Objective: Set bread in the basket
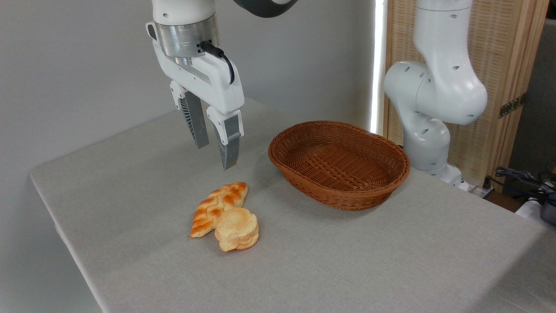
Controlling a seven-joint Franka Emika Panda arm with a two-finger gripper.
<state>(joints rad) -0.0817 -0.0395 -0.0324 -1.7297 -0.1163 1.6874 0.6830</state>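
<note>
The bread point(237, 229), a small round pale golden bun, lies on the grey table toward the front, touching a braided orange-brown loaf point(218, 207) on its left. The brown wicker basket point(391, 178) stands to the right and further back, with nothing in it. My gripper point(216, 154) hangs open in the air above and behind the two breads, left of the basket, with nothing between its grey fingers point(230, 145).
The arm's white base point(428, 130) stands behind the basket at the table's right rear. The table's left edge point(65, 239) runs well to the left of the breads. Cables point(521, 178) lie off the table at far right.
</note>
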